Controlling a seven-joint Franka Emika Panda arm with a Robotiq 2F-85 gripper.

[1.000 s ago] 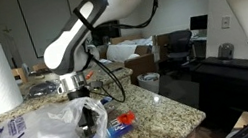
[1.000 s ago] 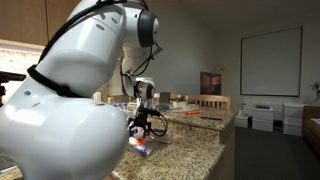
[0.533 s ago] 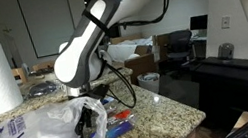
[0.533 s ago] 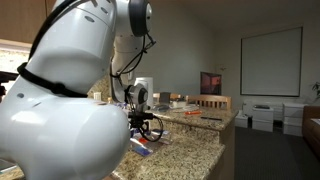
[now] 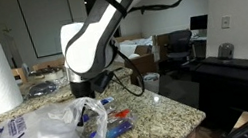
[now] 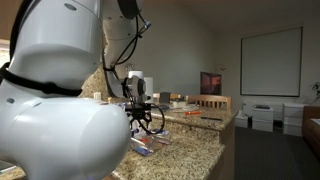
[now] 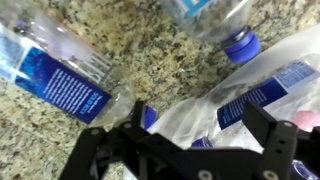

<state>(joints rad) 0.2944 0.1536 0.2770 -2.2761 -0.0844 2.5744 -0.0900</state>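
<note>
Beneath the gripper [image 7: 193,118], whose jaws are spread wide and empty, a plastic bag [image 7: 295,45] is seen with a labelled bottle [image 7: 268,88] showing through it, while a second bottle [image 7: 60,80] and a blue-capped bottle [image 7: 215,20] lie loose on the counter [image 7: 150,50] beyond the fingertips; none is yet grasped.

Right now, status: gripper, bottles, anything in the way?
Gripper open, holding nothing, above the counter. Blue-labelled bottle lying flat, untouched. Plastic bag crowding one side.

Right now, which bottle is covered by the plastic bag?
The wrist view's rightmost bottle, label behind clear film; the left bottle and top bottle lie bare.
</note>
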